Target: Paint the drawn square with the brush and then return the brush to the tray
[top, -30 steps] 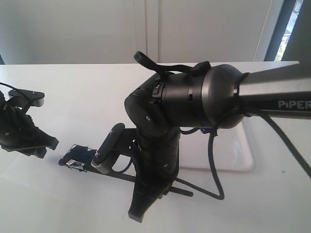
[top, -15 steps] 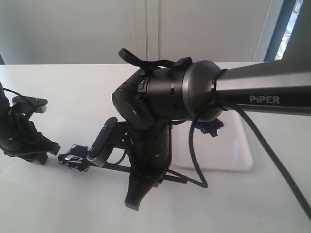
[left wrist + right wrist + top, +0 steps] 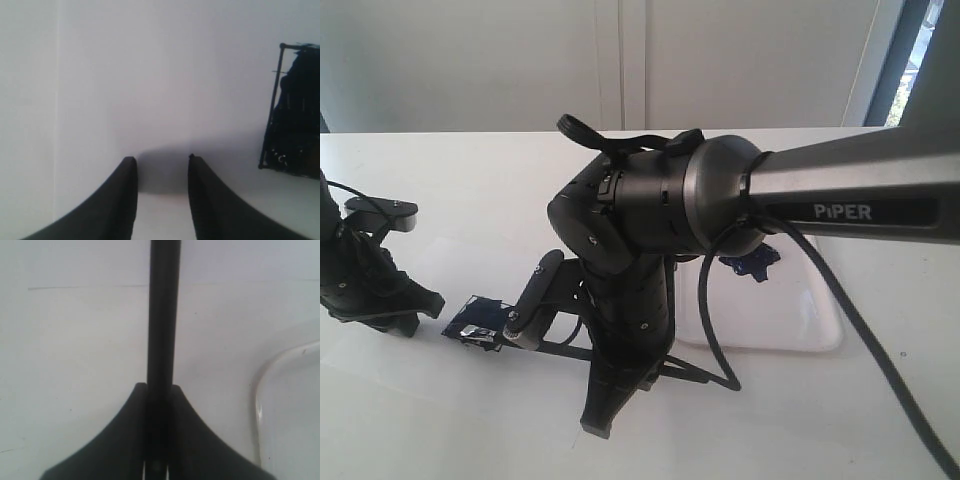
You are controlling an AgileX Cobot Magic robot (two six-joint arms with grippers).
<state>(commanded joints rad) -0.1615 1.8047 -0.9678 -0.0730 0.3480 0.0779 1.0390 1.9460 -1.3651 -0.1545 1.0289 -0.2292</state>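
The brush [image 3: 560, 349] lies low and nearly level over the paper, its black handle [image 3: 161, 330] clamped between the fingers of my right gripper [image 3: 598, 425] [image 3: 159, 387], which is shut on it. Its silver ferrule [image 3: 474, 332] rests over the drawn square [image 3: 470, 318] [image 3: 295, 110], whose inside is smeared dark blue-black. My left gripper [image 3: 415, 310] [image 3: 160, 161] stands open and empty on the paper just left of the square. The white tray [image 3: 810, 325] sits right of the arm, its rounded rim [image 3: 257, 390] close to the right fingers, with the dark paint blob [image 3: 750, 262] at its far side.
The bulky right arm [image 3: 660, 210] and its black cable [image 3: 715, 330] cover the middle of the scene and hide part of the tray. The white paper sheet [image 3: 150, 75] lies under both grippers.
The right arm has swung left, but its gripper has barely moved and the brush is still over the square. The tray's paint blob has come into sight behind the arm. The left gripper has barely shifted.
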